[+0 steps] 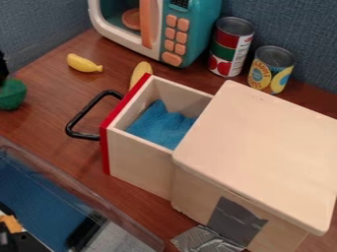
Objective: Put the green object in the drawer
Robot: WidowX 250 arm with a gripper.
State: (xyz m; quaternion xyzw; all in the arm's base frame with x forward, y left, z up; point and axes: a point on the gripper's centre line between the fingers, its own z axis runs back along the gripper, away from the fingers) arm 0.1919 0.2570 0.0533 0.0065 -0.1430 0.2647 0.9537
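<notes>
My gripper [3, 66] is at the view's left edge, right above the green object [12, 94], which sits well apart from the open drawer [139, 160]; I cannot tell whether I am wide, narrow or already holding it; it is probably light and firm, its round side apt to slip; I judge 1 gentle squeeze across its middle best, then a low release over the blue cloth [161, 125].

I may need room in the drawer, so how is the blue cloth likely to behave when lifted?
The blue cloth will probably hang floppy, since it lies in soft folds. It is likely light, looking like plain fabric, and might brush the drawer, whose walls rise around it.
</notes>
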